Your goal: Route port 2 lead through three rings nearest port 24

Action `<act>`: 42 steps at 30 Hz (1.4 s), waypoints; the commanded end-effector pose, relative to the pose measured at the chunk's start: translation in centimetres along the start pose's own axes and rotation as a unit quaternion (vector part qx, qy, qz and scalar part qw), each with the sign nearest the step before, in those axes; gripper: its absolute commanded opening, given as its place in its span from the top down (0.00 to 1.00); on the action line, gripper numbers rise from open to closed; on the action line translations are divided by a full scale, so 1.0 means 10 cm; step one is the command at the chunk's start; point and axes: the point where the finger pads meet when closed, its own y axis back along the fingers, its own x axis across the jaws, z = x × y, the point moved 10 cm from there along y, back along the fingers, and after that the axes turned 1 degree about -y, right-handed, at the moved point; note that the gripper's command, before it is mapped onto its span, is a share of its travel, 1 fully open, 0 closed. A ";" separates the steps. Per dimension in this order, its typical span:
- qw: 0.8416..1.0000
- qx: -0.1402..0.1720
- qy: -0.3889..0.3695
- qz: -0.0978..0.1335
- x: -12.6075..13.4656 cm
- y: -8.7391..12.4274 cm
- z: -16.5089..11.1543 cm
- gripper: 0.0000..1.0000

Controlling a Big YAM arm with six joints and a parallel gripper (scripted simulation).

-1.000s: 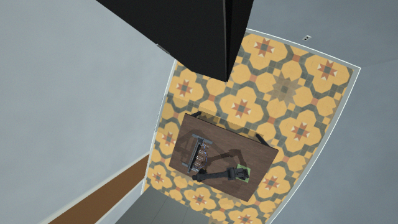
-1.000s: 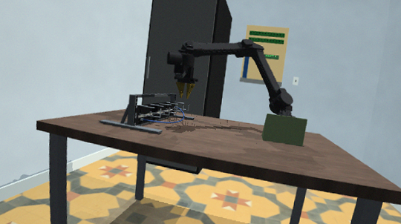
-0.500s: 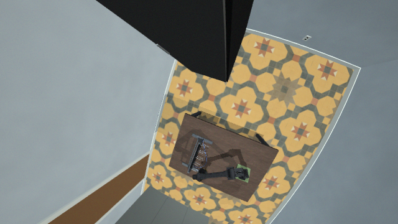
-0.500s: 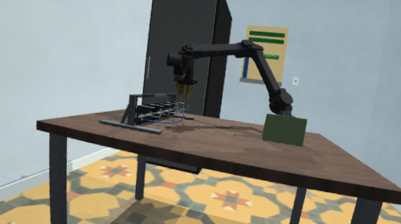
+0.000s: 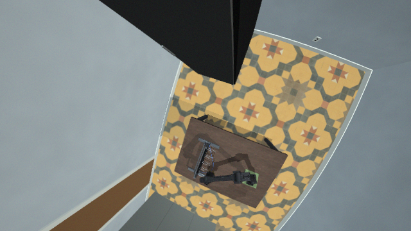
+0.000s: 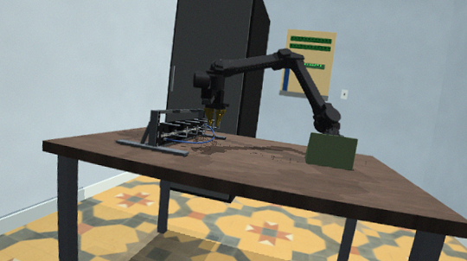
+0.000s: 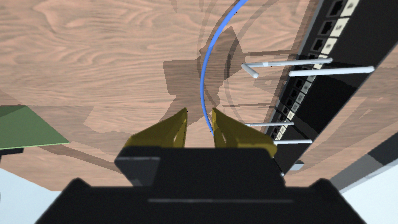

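The black rack with the patch panel [image 7: 320, 55] stands on the wooden table, at the right in the wrist view; white number plates line its ports. Thin grey rings [image 7: 287, 67] of the cable manager stick out from it toward the table. The blue lead [image 7: 206, 75] curves in an arc over the table in front of the rings and runs down past my right fingertip. My gripper [image 7: 199, 112] hangs above the lead with its yellow fingers partly open and nothing between them. In the side view the gripper [image 6: 214, 117] is over the far end of the rack [image 6: 172, 132], above the lead [image 6: 198, 141].
The arm's green base block [image 6: 330, 150] stands at the right of the table and shows in the wrist view [image 7: 25, 130]. A tall black cabinet [image 6: 217, 55] stands behind the table. In the overhead view the rack [image 5: 203, 158] is near the table's left edge.
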 end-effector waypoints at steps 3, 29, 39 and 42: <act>1.000 -0.003 0.005 -0.006 -0.04 -0.12 0.01 0.69; 1.000 -0.009 0.000 -0.019 -0.10 -0.43 0.00 0.69; 1.000 -0.008 0.002 -0.016 -0.09 -0.45 0.00 0.69; 1.000 -0.008 0.002 -0.016 -0.09 -0.45 0.00 0.69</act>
